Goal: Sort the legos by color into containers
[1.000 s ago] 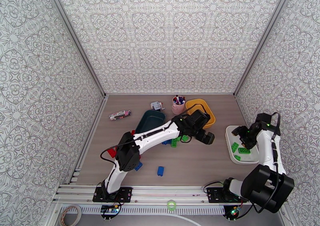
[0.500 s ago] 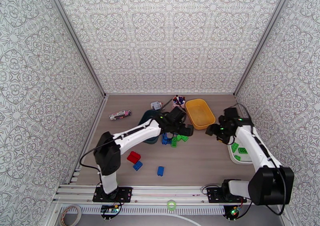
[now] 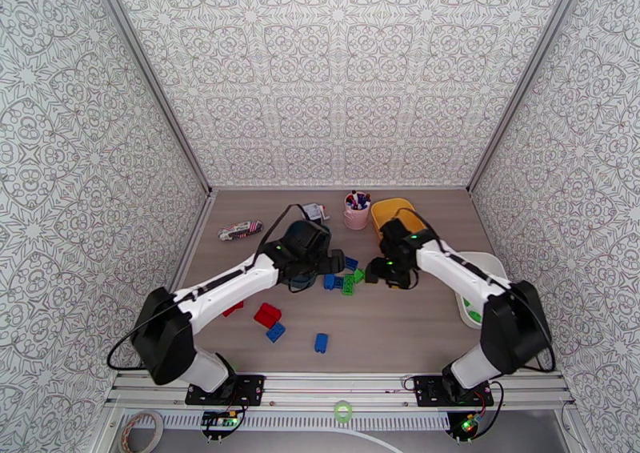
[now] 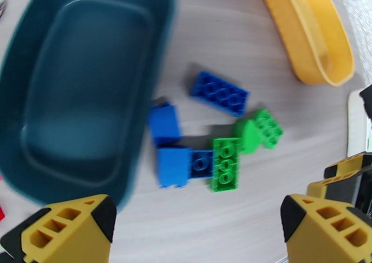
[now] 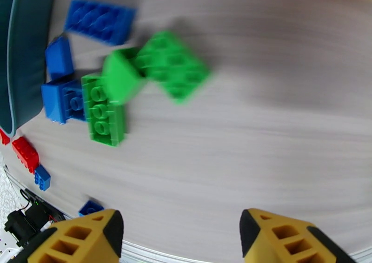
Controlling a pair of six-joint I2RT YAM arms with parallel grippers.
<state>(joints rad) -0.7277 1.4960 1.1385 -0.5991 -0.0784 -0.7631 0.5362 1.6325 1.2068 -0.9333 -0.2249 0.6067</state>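
Note:
A cluster of blue and green legos (image 3: 344, 274) lies mid-table between my two grippers. My left gripper (image 3: 330, 259) hangs open over the right edge of the dark teal tray (image 3: 290, 242), just left of the cluster. My right gripper (image 3: 376, 272) is open and empty just right of it. In the left wrist view, blue bricks (image 4: 219, 93) and a green brick (image 4: 226, 163) lie beyond my open left gripper (image 4: 197, 226). The right wrist view has green bricks (image 5: 174, 66) ahead of my open right gripper (image 5: 181, 240). Red (image 3: 268, 314) and blue (image 3: 321, 342) bricks lie nearer the front.
The yellow tray (image 3: 398, 209) sits behind the right gripper, with a pink pen cup (image 3: 357, 210) beside it. The white tray (image 3: 488, 264) at the right is partly under the right arm. A striped packet (image 3: 240, 230) lies at the back left.
My left gripper has swung left from beside the yellow tray to over the teal tray. My right gripper has travelled left from the white tray to the brick cluster.

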